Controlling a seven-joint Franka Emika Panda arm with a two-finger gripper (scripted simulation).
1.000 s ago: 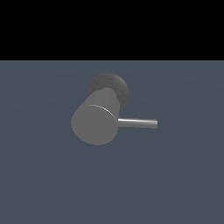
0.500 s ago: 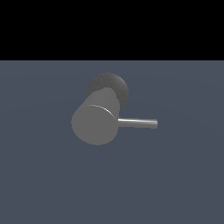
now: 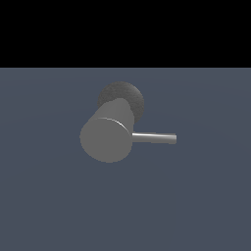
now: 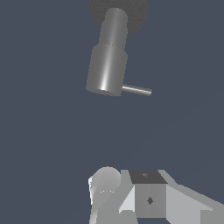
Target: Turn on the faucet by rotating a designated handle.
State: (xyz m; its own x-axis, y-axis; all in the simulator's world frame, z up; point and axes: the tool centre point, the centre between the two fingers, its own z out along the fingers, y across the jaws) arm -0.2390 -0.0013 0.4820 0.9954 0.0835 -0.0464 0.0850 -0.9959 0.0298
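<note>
The faucet is a thick dull grey cylinder with its flat round end facing the exterior view, joined to a darker rough round base. The handle, a thin straight grey rod, sticks out level toward the exterior view's right. The wrist view shows the faucet, its handle and the base from another angle. My gripper appears only in the wrist view, well apart from the faucet. Its fingers stand together with no gap and hold nothing. The arm is out of the exterior view.
A flat blue-grey surface spreads around the faucet, and the band above it in the exterior view is black. No other objects show.
</note>
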